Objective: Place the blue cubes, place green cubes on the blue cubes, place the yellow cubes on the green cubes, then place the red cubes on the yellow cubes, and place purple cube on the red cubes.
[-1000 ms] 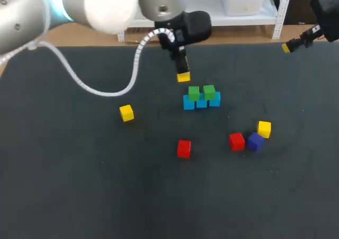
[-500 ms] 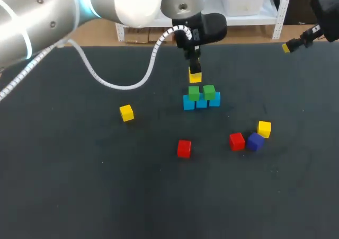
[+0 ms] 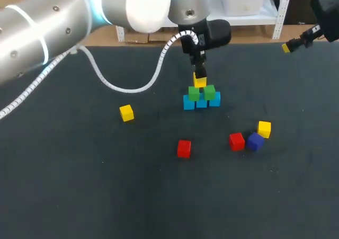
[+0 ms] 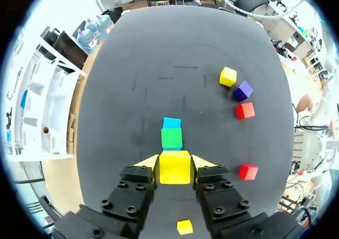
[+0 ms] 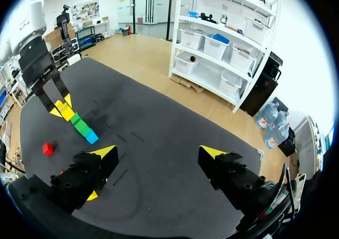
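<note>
Yellow cube [image 4: 175, 167] clamped in the left gripper [image 4: 175, 164] hangs over 2 green cubes [image 3: 194, 94]; right gripper [image 5: 159, 153] gapes wide, empty.

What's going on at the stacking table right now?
The left pincer is shut on a yellow cube, holding it right over the two green cubes that sit on the row of blue cubes. Whether it touches the greens can't be judged. The right pincer is open and empty, off at the far right edge of the table. Lying loose are two other yellow cubes, two red cubes and the purple cube.
</note>
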`<state>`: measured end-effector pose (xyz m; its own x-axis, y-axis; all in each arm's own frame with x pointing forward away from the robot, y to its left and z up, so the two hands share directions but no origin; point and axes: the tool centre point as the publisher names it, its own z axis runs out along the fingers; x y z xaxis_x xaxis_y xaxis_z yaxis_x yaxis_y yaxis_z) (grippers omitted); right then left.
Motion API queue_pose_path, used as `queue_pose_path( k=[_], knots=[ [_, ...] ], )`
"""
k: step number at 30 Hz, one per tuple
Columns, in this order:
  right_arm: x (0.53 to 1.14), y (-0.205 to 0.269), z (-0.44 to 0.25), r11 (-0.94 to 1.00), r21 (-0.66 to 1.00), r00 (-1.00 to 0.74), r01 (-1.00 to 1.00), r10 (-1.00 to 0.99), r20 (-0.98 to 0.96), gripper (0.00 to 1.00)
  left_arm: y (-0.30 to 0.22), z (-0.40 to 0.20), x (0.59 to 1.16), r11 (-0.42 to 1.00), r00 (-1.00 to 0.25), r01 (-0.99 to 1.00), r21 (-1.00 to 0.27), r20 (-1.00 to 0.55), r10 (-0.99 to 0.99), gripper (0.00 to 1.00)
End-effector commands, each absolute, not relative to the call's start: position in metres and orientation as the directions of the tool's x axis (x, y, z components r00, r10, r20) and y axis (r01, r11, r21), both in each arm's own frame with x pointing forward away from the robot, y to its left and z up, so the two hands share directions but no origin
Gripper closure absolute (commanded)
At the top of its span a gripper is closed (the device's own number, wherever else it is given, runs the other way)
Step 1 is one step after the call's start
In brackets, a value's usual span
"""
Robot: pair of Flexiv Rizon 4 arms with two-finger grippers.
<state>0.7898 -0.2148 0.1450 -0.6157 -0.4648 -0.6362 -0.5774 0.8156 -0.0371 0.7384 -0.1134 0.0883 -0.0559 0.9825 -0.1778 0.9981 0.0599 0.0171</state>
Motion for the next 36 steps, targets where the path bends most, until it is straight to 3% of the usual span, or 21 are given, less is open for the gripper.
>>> queue_pose_path(
  k=[1,36],
  knots=[
    [0.789,-0.215,0.145,0.817,-0.039,-0.616,-0.576,-0.464,-0.636,0.0,-0.118,0.084,0.743,0.057,-0.056,0.998,0.005,-0.172,0.983,1.0],
    [0.789,-0.215,0.145,0.817,-0.039,-0.616,-0.576,-0.464,-0.636,0.0,-0.122,0.062,0.751,0.059,-0.061,0.998,-0.016,-0.159,0.985,1.0]
  ],
)
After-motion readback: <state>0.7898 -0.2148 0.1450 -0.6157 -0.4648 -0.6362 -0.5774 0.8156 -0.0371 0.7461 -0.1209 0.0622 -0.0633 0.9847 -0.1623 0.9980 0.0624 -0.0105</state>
